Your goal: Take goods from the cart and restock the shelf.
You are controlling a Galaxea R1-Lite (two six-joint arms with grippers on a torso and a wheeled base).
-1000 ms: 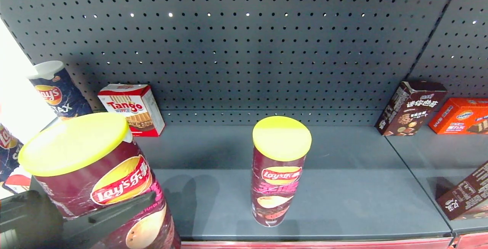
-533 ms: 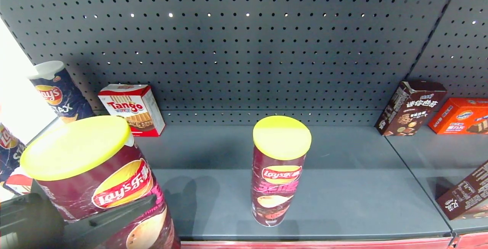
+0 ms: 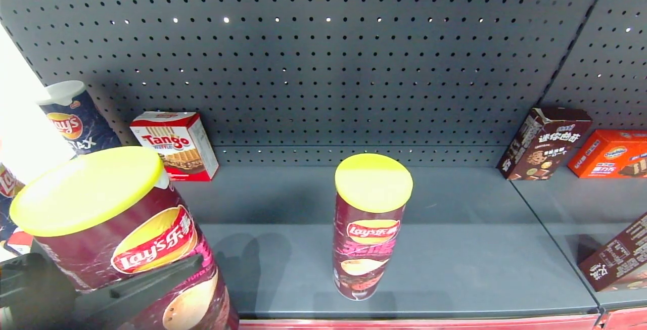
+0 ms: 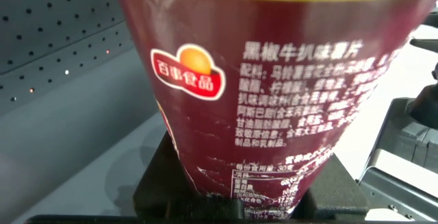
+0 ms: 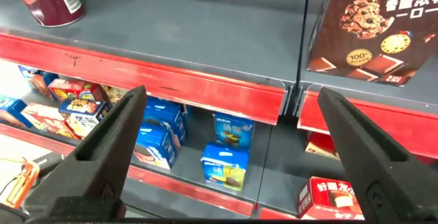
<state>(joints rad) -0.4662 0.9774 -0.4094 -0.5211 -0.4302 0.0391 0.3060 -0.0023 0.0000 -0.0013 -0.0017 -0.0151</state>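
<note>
The held chips can [image 3: 121,239] was cut off at its base by the head view's lower edge and hid the lower part of the blue can [image 3: 76,123] behind it. 1 brown box [image 3: 619,259] was cut by the right edge. Print on the lower-shelf packs [image 5: 226,162] was too small to read.

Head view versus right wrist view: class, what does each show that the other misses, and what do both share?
Head only: the left gripper shut on a yellow-lidded can, plus the pegboard wall. Right wrist only: the open right gripper and blue boxes on a lower shelf. Both: the standing maroon can and the shelf's red edge.
</note>
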